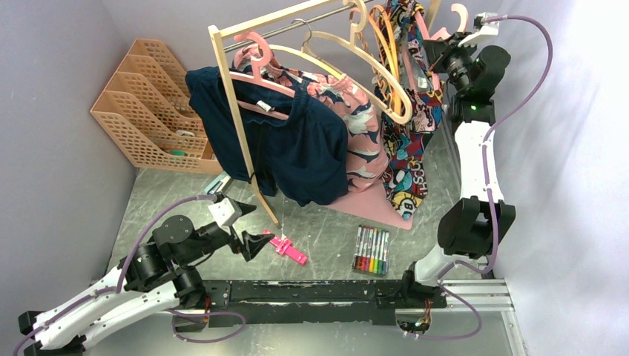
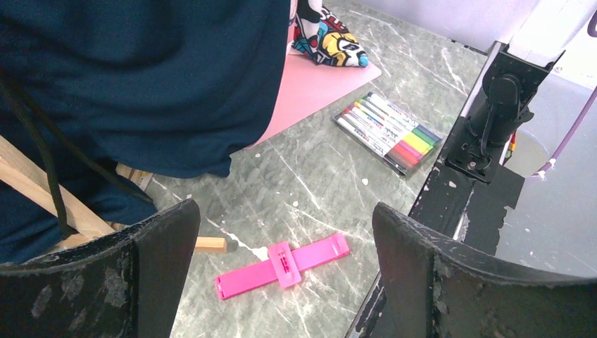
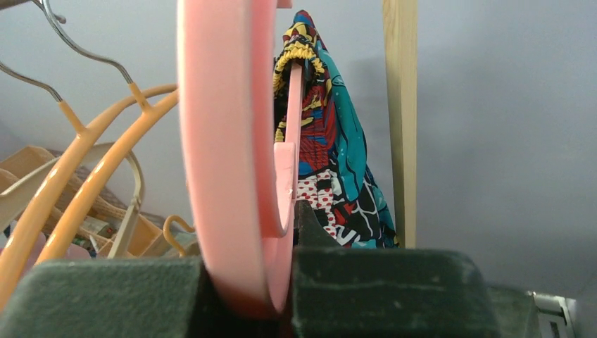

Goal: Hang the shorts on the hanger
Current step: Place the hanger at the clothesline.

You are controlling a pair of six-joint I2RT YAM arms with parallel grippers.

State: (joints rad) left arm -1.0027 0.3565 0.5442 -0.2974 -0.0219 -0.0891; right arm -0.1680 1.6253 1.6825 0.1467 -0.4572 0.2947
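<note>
The comic-print shorts [image 1: 404, 144] hang from the pale-pink hanger [image 1: 446, 30] at the right end of the rack, their lower end resting on a pink mat [image 1: 363, 200]. My right gripper [image 1: 439, 53] is raised beside the rack and shut on the hanger's thick hook. In the right wrist view the hook [image 3: 225, 141] sits clamped between the jaws of that gripper [image 3: 281, 285], with the shorts [image 3: 334, 162] draped behind it. My left gripper [image 1: 248, 226] is open and empty, well above the table over a pink clip [image 2: 281, 265]; a corner of the shorts [image 2: 327, 39] shows beyond it.
A navy garment [image 1: 297, 144] and a pink patterned garment [image 1: 356, 126] hang on the wooden rack [image 1: 230, 89], beside cream and orange hangers [image 1: 371, 59]. A marker set [image 1: 371, 251] and the pink clip [image 1: 288, 249] lie on the table. Orange file trays [image 1: 148, 104] stand back left.
</note>
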